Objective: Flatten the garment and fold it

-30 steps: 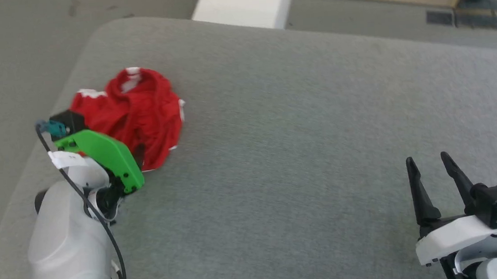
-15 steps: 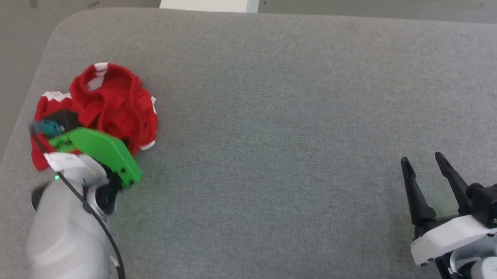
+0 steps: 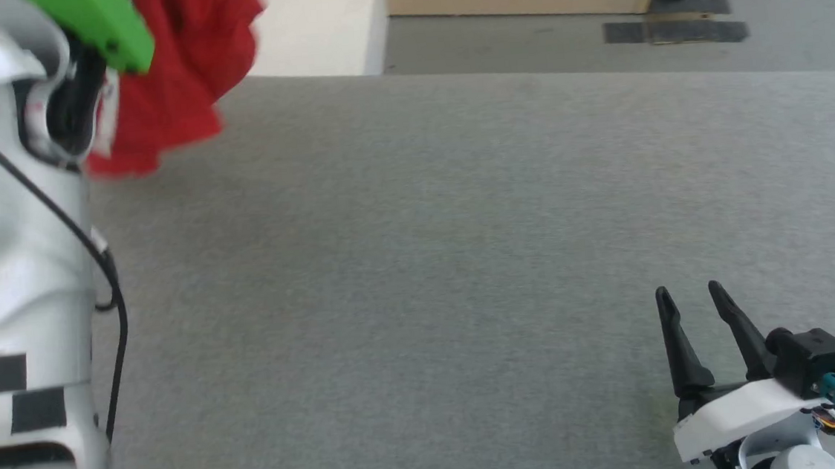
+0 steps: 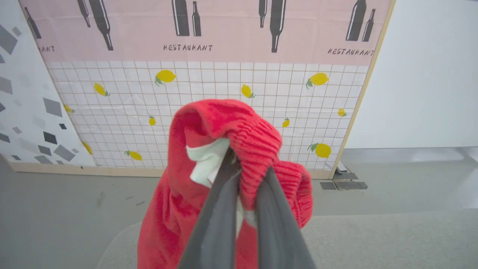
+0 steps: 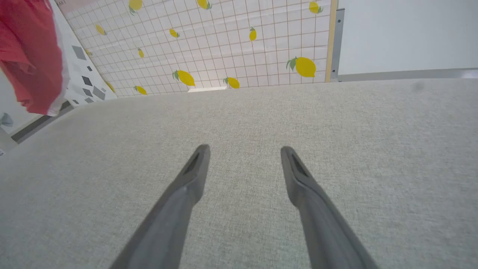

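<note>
The red garment (image 3: 181,74) hangs in the air at the head view's upper left, clear of the grey table (image 3: 463,246), bunched and drooping below my raised left arm. In the left wrist view my left gripper (image 4: 244,164) is shut on the garment (image 4: 231,127), with red ribbed fabric and a white patch draped over the fingertips. My right gripper (image 3: 687,299) rests low at the table's lower right, open, with nothing between its fingers (image 5: 194,168). The garment (image 5: 33,59) also hangs at the upper left of the right wrist view.
Beyond the table's far edge stand a white block (image 3: 319,26) and a wood-framed panel printed with lemons and a grid (image 4: 224,97). Grey floor (image 3: 783,49) lies past the table. My pale left forearm (image 3: 9,259) fills the head view's left side.
My left arm has risen high, lifting the garment off the table's left corner into the air. The head camera has shifted. The right gripper stays open in place.
</note>
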{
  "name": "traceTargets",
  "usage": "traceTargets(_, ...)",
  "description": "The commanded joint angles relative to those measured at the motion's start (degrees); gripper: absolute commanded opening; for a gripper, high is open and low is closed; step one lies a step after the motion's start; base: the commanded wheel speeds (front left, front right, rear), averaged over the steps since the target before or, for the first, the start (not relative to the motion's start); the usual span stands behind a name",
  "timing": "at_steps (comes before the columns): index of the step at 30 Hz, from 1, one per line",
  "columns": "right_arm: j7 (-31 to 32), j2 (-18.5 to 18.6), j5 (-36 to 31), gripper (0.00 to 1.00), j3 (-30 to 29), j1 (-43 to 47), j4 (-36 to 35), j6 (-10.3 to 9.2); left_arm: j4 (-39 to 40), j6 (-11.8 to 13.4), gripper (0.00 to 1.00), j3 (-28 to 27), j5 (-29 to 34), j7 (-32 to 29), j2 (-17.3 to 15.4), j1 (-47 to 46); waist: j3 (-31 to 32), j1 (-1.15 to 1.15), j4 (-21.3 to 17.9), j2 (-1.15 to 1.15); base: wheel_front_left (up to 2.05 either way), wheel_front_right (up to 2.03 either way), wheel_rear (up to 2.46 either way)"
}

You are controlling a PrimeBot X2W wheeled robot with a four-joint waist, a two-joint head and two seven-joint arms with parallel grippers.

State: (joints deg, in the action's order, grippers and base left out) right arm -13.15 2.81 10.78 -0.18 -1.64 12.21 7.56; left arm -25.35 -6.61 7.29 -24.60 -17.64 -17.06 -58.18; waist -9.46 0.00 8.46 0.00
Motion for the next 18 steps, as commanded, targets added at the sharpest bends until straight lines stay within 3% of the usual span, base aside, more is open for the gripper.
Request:
traceTargets(1, -0.6, 0.1, 0.4, 1.00, -0.1, -0.7, 0.5, -0.08, 0.7, -0.4, 0.00, 0.9, -1.5, -0.3, 1.0, -1.6, 1.8, 0.00, -4.3, 0.00, 0.00, 0.00, 0.00)
traceTargets(8, -1.5, 0.1, 1.8, 1.00, 0.1, -0.3, 2.5, -0.08, 2.4, -0.8, 0.00, 8.1, -7.5, -6.0, 6.1, 2.9, 2.4, 0.00, -10.2, 0.00, 0.00, 0.00, 0.00)
traceTargets(13, -1.7, 0.1, 1.9, 1.00, -0.8, 0.4, 3.3, -0.08, 1.6, -0.9, 0.00, 14.9, -11.8, -10.8, 9.8, 11.5, 2.5, 0.00, -12.5, 0.00, 0.00, 0.00, 0.00)
traceTargets(18, -1.8, 0.1, 1.7, 1.00, -1.2, 1.3, 3.7, -0.08, 0.3, -0.9, 0.00, 20.6, -17.3, -11.6, 13.1, 21.8, 3.1, 0.00, -13.3, 0.00, 0.00, 0.00, 0.00)
